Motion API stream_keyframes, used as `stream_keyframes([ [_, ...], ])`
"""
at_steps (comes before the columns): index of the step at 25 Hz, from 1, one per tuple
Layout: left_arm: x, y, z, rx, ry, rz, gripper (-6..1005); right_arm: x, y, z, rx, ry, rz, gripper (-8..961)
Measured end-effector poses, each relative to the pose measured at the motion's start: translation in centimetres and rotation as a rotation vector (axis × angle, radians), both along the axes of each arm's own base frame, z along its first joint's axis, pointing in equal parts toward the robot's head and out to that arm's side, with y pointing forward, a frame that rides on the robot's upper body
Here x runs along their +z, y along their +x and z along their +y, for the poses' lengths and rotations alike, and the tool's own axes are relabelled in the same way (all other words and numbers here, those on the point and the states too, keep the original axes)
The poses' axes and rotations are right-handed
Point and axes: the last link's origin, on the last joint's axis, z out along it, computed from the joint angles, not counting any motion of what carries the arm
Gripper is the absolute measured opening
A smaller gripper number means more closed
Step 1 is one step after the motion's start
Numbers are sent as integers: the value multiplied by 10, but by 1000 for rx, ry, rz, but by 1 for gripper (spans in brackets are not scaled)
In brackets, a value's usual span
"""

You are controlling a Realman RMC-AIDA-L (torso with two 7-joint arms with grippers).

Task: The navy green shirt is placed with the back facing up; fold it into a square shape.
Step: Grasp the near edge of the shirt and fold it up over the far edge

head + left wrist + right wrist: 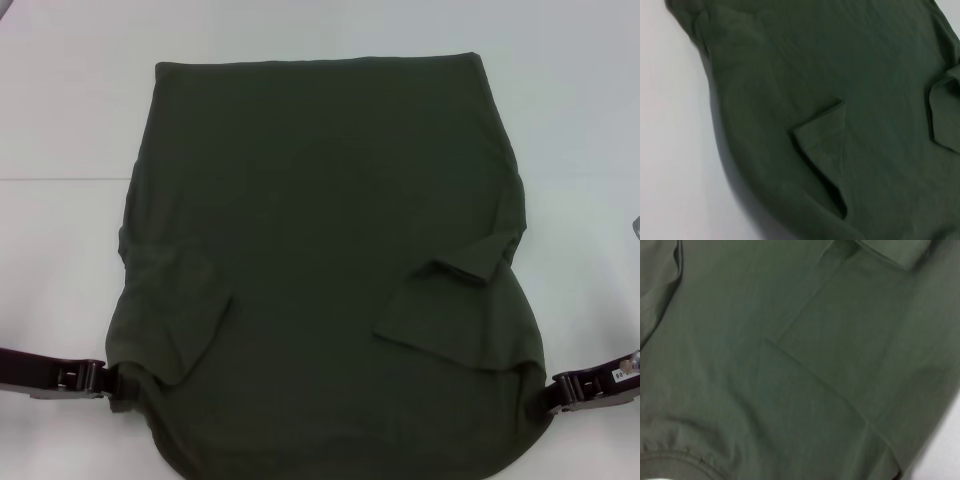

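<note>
While the large dark olive-green short-sleeved fabric shirt (320, 240) lies spread on the white table (60, 120), it occupies the middle of the head view, with its straight far edge square to the robot and its rounded near edge running off the bottom of the picture. Both sleeves are folded inward onto the body of the shirt: the left sleeve (190, 320) lies flat along the left side, and the right sleeve (440, 310) forms an angled flap with a raised cuff. The left wrist view shows two folded sleeve flaps (822, 132) with their hems lifted slightly off the cloth below. The right wrist view shows flat layered fabric and a seam line, with a strip of table at one corner.

The black left gripper (105, 380) sits at the shirt's near left edge, touching the cloth. The black right gripper (548, 392) sits at the near right edge, likewise touching the cloth. Fabric and gripper bodies hide the fingertips, so it cannot be told whether either set of jaws is open or closed.

Bare table surface extends to the left, right and beyond the far edge.
</note>
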Motion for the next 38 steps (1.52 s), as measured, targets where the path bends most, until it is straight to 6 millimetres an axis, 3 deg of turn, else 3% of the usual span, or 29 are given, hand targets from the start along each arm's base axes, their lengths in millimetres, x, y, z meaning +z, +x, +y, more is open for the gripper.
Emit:
stream_keyframes([
  [9, 1, 0, 0, 0, 1, 1, 26, 7, 1, -1, 29, -16, -6, 60],
  [18, 4, -1, -8, 35, -57, -24, 27, 16, -2, -14, 107, -141, 12, 61],
  [29, 26, -1, -40, 65, -352, -41, 27, 12, -10, -42, 242, -404, 33, 61],
  [38, 21, 0, -68, 27, -574, -42, 26, 7, -14, -59, 346, -596, 30, 61],
])
